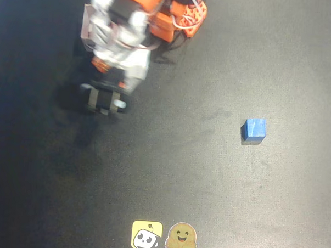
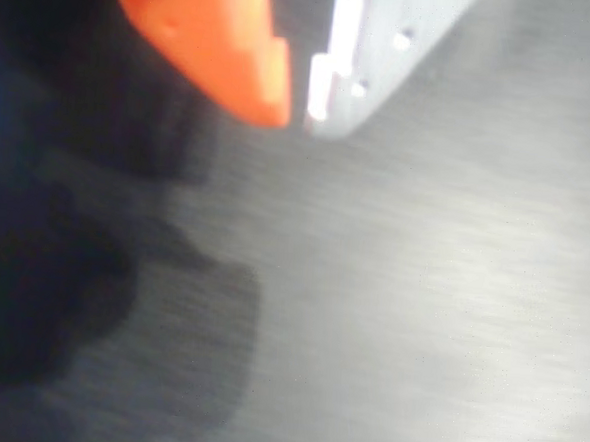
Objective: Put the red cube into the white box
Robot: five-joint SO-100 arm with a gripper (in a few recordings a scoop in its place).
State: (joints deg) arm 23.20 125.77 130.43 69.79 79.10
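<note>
overhead view: one blue cube (image 1: pixel 254 129) on black table (image 1: pixel 207 181), right of middle, well apart from one gripper (image 1: pixel 104 99) at upper left; two stickers (image 1: pixel 164 236) at bottom edge; jaw opening impossible to tell, blurred | wrist view: one orange finger (image 2: pixel 221 41) beside white finger (image 2: pixel 370 55), narrow gap, nothing held; red cube not seen; white box partly seen behind the arm in overhead view

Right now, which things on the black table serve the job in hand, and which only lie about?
For the job: the pincer, blurred here; the white box, partly hidden behind the arm.
Lying about: the blue cube; the yellow sticker; the brown smiling sticker.
</note>
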